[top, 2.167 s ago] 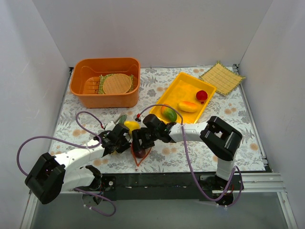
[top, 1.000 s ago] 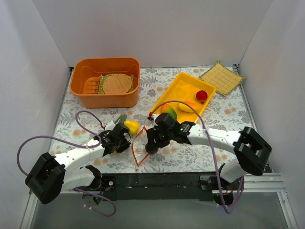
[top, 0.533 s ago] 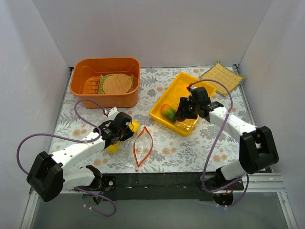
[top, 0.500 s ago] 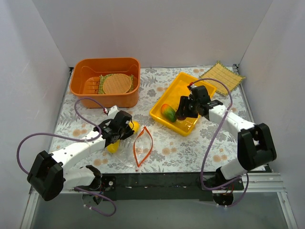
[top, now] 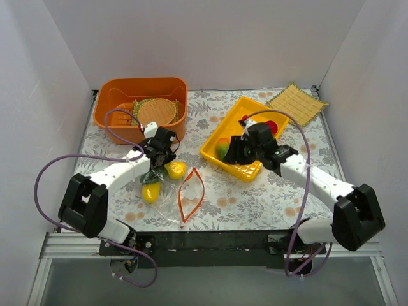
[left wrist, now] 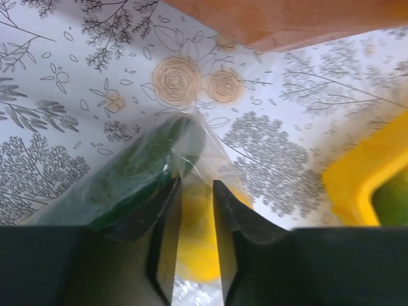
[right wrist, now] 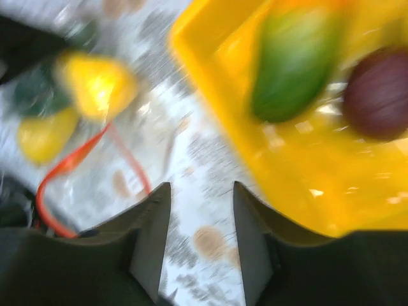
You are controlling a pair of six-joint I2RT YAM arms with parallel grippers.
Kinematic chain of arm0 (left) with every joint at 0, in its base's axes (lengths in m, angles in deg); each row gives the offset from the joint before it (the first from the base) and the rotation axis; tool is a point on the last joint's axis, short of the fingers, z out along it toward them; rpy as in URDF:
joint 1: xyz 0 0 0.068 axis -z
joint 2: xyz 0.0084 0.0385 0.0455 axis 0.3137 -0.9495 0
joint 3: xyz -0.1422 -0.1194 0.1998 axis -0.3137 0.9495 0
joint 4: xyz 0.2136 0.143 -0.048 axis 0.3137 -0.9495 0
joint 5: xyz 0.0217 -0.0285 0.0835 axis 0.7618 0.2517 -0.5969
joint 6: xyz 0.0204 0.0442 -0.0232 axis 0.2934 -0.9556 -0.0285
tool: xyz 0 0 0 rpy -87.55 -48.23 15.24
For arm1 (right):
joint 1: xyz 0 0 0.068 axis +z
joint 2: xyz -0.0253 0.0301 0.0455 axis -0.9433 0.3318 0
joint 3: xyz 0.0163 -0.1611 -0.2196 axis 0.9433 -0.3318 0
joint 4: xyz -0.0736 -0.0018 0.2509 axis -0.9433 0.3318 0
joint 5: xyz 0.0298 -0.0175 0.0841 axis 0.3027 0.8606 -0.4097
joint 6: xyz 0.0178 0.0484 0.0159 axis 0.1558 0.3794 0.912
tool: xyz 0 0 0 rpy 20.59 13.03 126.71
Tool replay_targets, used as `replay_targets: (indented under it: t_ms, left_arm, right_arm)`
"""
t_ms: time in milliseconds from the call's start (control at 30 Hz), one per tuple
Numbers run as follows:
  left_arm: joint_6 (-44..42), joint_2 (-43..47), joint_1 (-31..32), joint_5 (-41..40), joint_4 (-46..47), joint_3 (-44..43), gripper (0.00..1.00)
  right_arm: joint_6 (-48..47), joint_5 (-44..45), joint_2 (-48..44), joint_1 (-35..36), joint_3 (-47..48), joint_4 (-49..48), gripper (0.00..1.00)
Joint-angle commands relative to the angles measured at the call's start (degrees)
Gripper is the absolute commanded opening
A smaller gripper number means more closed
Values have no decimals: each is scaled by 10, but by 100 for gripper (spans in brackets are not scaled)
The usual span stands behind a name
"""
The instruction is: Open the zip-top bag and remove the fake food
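The clear zip-top bag lies on the floral cloth, its orange-red zip strip gaping open toward the front. Two yellow fake food pieces and a dark green one show at its far end. My left gripper is closing at the bag's far corner; in the left wrist view the film lies between the parted fingers. My right gripper is open and empty, over the near-left edge of the yellow tray. The right wrist view is blurred.
The tray holds a green-orange piece, a red one and a dark purple one. An orange bin with a round woven mat stands at the back left. A square straw mat lies at the back right.
My right gripper carried a dark purple piece from the bag to the tray, let go, and now swings back left. My left gripper moved to the bag's far end.
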Motion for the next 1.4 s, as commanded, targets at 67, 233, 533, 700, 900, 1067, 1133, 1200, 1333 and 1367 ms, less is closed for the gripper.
replay_targets:
  t_ms: [67,233,533,700,900,1067,1133,1200,1333,1367]
  left_arm:
    - [-36,-52,-7,-32,14,-17,20]
    - [-19,-47,-8,-16,25,20,13]
    - [17,-3,-5,17,45,99,1]
    - [26,17,5,27,48,121,0]
    - [37,50,26,44,47,159,0]
    - [29,95,26,34,20,151,0]
    - [21,96,26,19,1,134,4]
    - [10,96,26,12,-16,102,12]
    - [-2,97,26,6,-34,57,22]
    - [-4,97,26,4,-38,49,22]
  right_arm:
    - [115,-91,-38,152,-97,-112,32]
    - [168,-129,28,221,-90,-188,28]
    - [190,-133,146,246,-39,-223,34]
    - [188,-117,200,246,-10,-217,45]
    - [174,-74,236,220,32,-199,55]
    - [170,-55,224,193,34,-214,64]
    - [164,-58,221,190,38,-215,66]
    - [162,-56,211,190,34,-216,65]
    - [172,-58,188,191,8,-210,55]
    - [174,-59,185,191,-3,-210,42]
